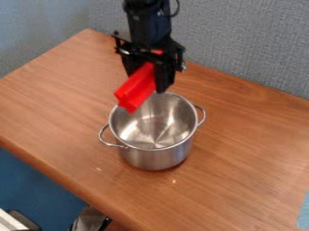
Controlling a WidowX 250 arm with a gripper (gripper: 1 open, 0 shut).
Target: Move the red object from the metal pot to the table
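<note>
The red object is a long red bar, tilted, hanging in the air above the left rim of the metal pot. My gripper is shut on its upper end, black fingers on either side of the bar. The pot stands on the table, shiny silver with small loop handles, and its inside shows nothing but reflections. The bar's lower end is clear of the rim.
The wooden tabletop extends left and right of the pot, with its rounded front edge running diagonally at lower left. A blue-grey wall is behind. A dark object sits on the floor below the table edge.
</note>
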